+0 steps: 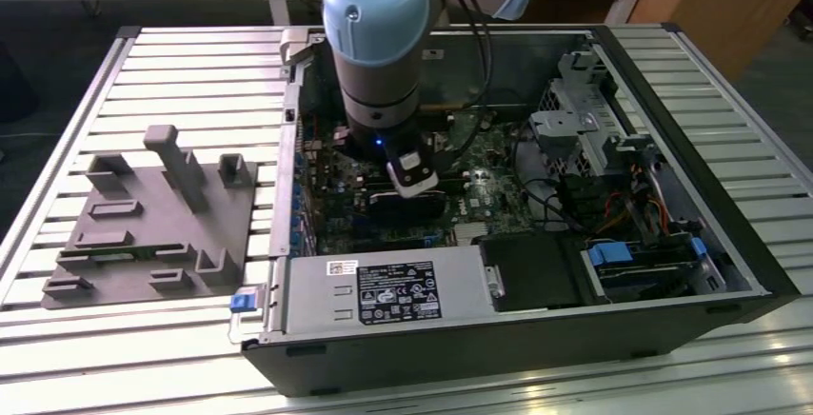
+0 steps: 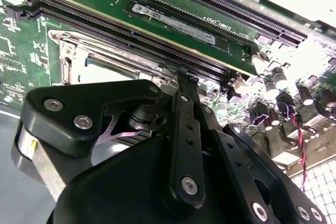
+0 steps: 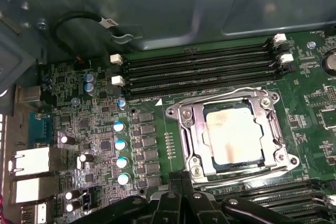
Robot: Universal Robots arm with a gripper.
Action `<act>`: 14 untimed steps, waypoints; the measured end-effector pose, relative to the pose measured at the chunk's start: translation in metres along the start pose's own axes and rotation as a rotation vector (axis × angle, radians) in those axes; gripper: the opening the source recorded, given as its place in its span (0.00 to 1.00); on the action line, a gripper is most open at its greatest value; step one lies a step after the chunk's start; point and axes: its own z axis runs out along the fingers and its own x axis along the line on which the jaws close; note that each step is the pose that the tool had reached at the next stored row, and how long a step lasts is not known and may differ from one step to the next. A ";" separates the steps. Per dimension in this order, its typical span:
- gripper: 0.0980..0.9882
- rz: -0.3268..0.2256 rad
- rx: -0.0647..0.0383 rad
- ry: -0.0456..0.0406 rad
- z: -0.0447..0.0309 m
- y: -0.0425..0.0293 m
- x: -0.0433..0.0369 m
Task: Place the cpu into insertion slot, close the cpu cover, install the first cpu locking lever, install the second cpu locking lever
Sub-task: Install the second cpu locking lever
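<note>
Cpu [image 3: 233, 137] is seated in the insertion slot [image 3: 207, 163], its dull metal top showing through the square opening of the cpu cover [image 3: 191, 127]. From the first wrist view I judge the cover to be lying flat over the chip's edges, so the first two parts of the job look done.

What matters for me is the offset. The gripper [image 3: 182, 178] is not over the chip. It sits just off one edge of the socket frame, on the side where a bank of memory slots [image 3: 273, 195] runs along the socket, and the chip lies just beyond the fingertips. The socket is roughly square, so it has no long axis to line up on. The edge nearest the gripper runs parallel to the memory slots. I cannot make out where the locking levers stand.

The fingers look pressed together with nothing between them. In the second wrist view the gripper [image 2: 178, 77] shows as a dark linkage with its tip close above the motherboard [image 2: 31, 51].

In the exterior view the arm [image 1: 381, 44] drops steeply into the open computer case [image 1: 711, 272], with its wrist close to upright. The gripper [image 1: 406, 207] hangs low over the board, near the middle of the case.
</note>
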 end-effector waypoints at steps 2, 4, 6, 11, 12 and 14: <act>0.01 0.000 0.000 0.0001 0.0010 -0.0005 0.0007; 0.01 0.000 0.000 0.0001 0.0015 -0.0007 0.0012; 0.01 0.000 0.000 0.0002 0.0015 -0.0007 0.0013; 0.01 0.000 0.000 0.0002 0.0016 -0.0008 0.0015; 0.01 0.000 0.000 0.0002 0.0016 -0.0008 0.0015; 0.01 0.000 0.000 0.0002 0.0017 -0.0008 0.0016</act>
